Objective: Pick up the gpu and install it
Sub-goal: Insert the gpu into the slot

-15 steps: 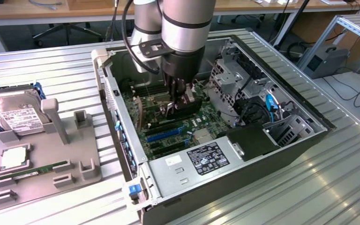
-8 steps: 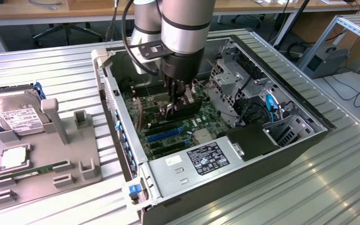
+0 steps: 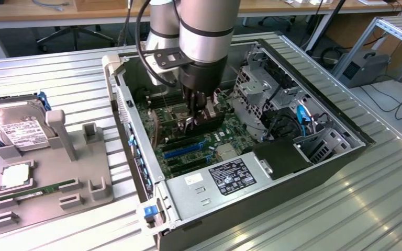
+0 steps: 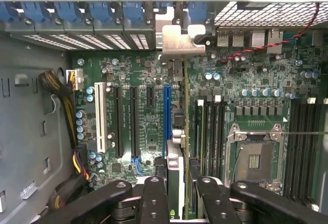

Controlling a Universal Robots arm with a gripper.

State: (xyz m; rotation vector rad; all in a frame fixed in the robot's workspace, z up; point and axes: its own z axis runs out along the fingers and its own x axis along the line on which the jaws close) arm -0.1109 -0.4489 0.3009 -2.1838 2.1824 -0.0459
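The arm reaches down into the open case on the counter; its end effector sits low over the motherboard, and the arm's own bulk hides much of the board behind it; in the wrist view the end effector is pinching the gpu, which stands on edge between the black fingers; the card is seen edge-on, so its face is hard to make out; its silver bracket is still short of the rear slot wall, and it runs just beside the blue slot; it is not yet fully seated; outside the case, a hard drive and RAM stick rest in a grey holder.
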